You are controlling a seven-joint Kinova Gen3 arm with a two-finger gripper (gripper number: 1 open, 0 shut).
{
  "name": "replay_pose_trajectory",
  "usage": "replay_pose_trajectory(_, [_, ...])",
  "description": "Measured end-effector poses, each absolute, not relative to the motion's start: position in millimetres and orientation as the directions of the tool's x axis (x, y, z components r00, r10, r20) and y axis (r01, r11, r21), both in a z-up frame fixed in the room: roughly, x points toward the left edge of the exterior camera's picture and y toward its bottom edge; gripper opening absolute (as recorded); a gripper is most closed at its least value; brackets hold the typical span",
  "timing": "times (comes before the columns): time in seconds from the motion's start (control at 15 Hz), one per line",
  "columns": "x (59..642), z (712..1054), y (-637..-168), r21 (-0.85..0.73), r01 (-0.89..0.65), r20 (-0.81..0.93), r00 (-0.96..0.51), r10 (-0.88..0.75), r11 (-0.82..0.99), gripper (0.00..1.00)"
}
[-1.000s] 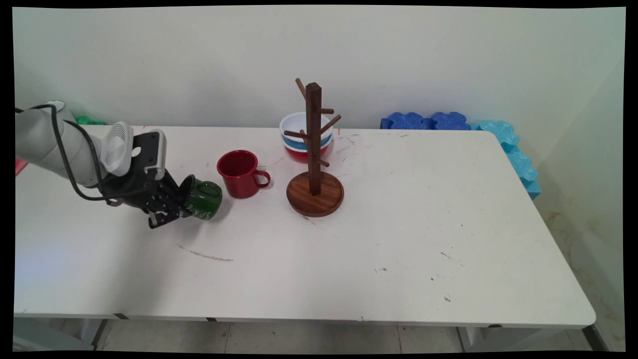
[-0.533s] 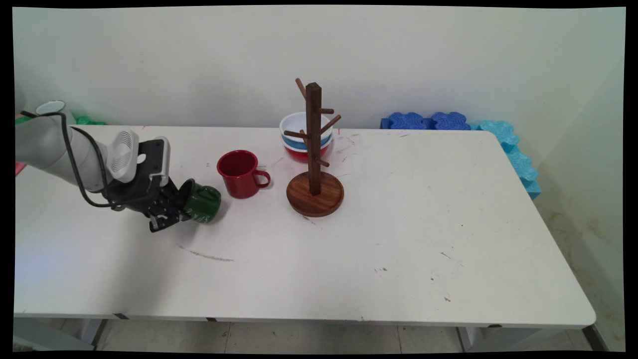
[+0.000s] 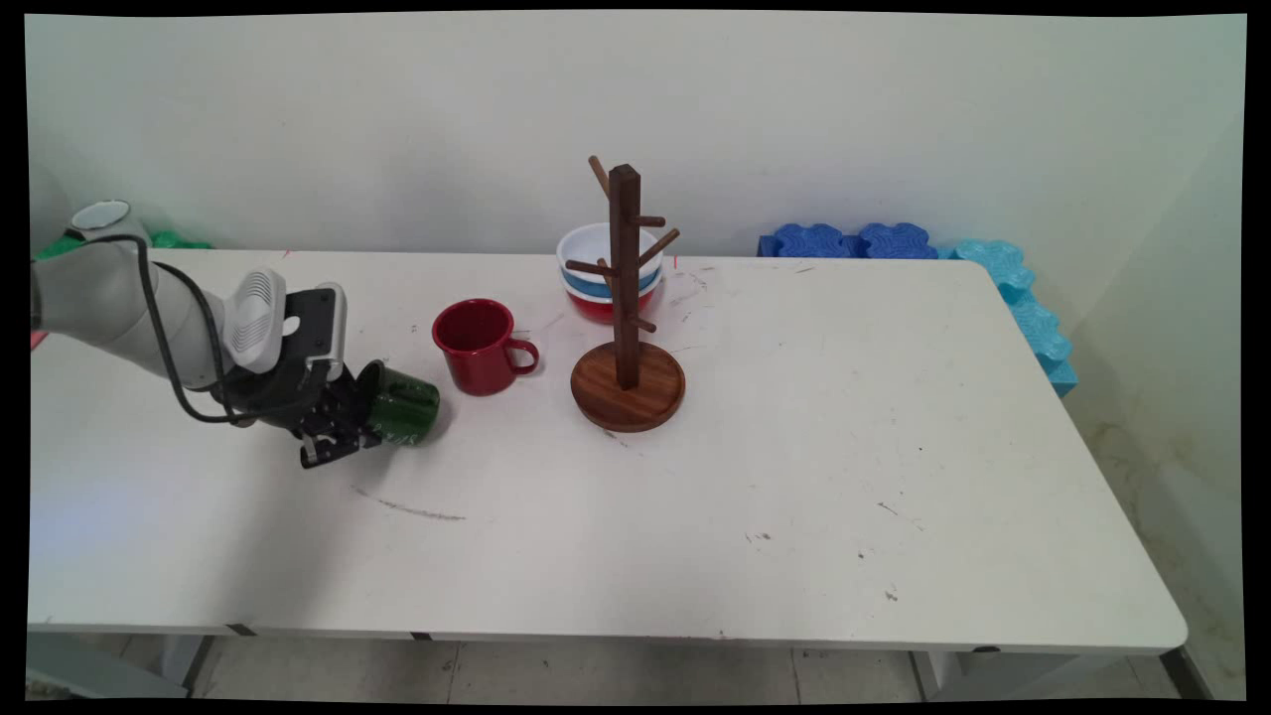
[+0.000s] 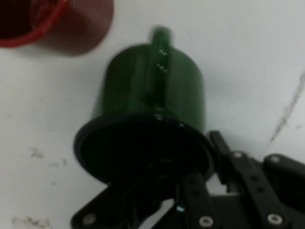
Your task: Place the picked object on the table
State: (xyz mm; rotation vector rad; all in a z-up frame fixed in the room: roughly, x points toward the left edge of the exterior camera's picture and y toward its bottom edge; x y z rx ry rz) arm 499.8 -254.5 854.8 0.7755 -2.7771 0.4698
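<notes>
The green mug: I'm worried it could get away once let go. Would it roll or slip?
The green mug lies tipped on its side at the gripper, so its round wall could roll on the table. Its handle probably stops it soon. The glossy, enamel-looking wall may be slippery.

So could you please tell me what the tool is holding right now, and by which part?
The tool holds the dark green enamel mug, tipped on its side, by its rim: one finger goes inside the mouth.

The main view is looking down across the table (image 3: 695,516) toward the wall; the hand view, somewhat blurred, is sitting close over the green mug (image 4: 152,90), which both views are showing (image 3: 402,405).
</notes>
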Motion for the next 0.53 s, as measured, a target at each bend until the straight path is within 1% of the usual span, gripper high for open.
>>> replay_pose_trajectory(0.07, [499.6,854.4,-254.8,-0.245,-0.533,0.292,-0.837,-0.463,0.81,1.0])
replay_pose_trajectory(0.53, [494.0,853.3,-259.9,-0.251,-0.535,0.304,-0.835,-0.46,0.807,1.0])
